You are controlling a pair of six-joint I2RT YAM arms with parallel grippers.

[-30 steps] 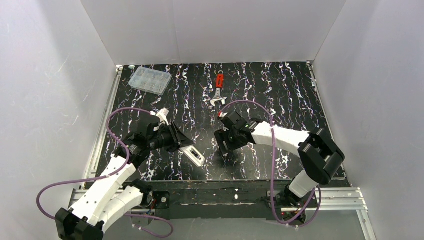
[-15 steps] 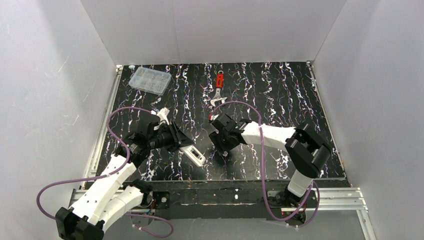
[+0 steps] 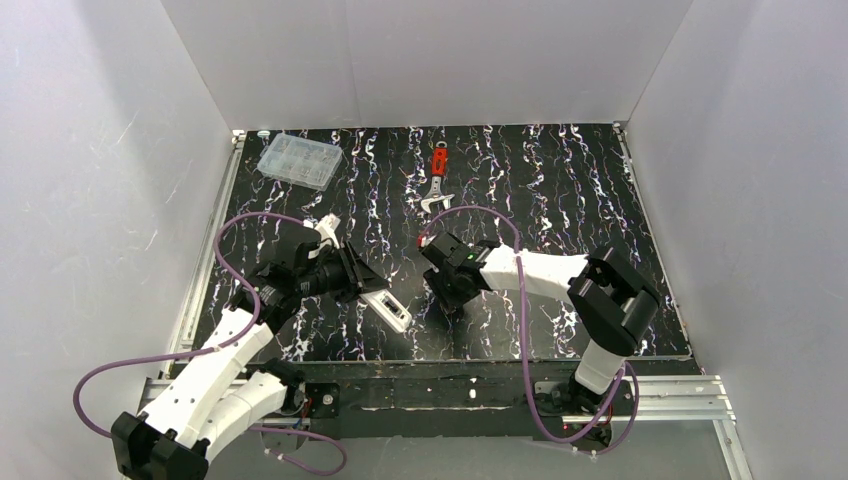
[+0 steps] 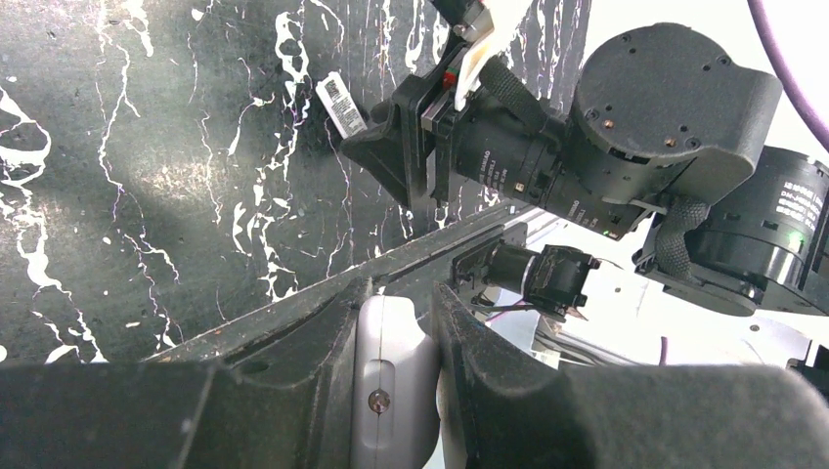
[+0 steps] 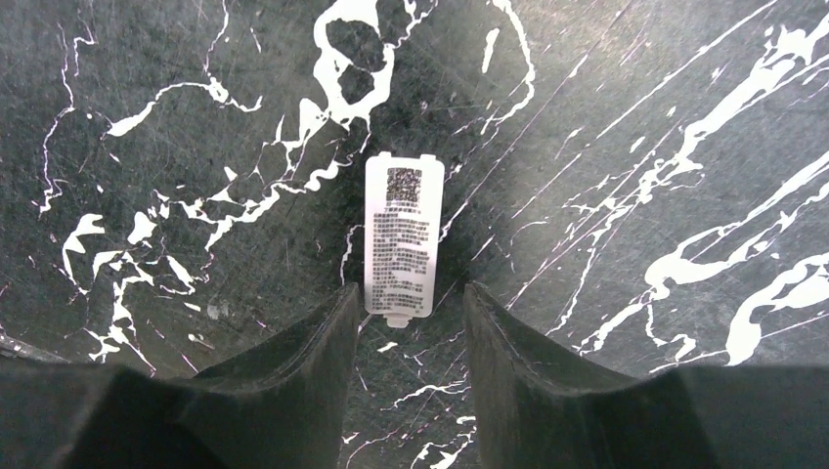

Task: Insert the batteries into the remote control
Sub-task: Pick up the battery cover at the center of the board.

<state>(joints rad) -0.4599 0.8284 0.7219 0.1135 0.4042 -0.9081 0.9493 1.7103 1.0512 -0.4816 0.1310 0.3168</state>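
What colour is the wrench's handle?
The wrench handle is red; the top external view shows it best.

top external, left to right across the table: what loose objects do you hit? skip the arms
clear compartment box → remote control → red-handled wrench

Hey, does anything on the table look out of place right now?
One thing: a small white rectangular labelled piece lies loose on the black marbled table, apart from the slim white remote control clamped in the left gripper. It sits just ahead of the open right gripper. Nothing looks spilled or damaged.
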